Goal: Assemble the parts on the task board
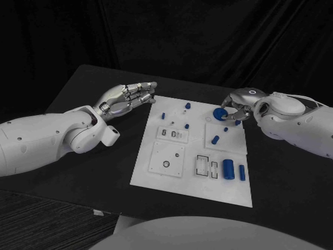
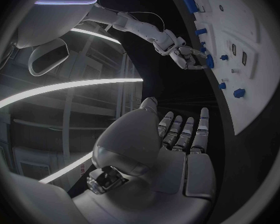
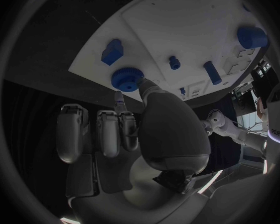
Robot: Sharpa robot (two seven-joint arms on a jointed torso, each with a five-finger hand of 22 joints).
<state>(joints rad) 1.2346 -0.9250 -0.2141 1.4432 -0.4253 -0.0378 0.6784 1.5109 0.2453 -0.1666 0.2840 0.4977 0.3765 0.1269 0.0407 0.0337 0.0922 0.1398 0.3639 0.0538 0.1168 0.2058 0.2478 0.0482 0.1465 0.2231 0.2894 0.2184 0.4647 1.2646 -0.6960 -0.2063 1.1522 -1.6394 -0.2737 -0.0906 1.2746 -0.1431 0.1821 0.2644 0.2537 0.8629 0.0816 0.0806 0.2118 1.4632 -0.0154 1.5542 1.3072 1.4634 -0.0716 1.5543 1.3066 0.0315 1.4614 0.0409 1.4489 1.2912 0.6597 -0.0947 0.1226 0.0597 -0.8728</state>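
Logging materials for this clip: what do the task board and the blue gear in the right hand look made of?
Task board: probably matte white plastic, flat with cut slots. Blue gear: likely moulded plastic, uniform colour, toothed rim, dull sheen. Right hand pinches it.

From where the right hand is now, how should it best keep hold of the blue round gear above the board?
Grip the gear by its toothed rim, coming from the board's far edge, where the right hand already touches it. It is held just above the board, and probably only the rim offers opposite sides to pinch.

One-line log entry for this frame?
right robot hand: pinching blue gear | left robot hand: open, off task board
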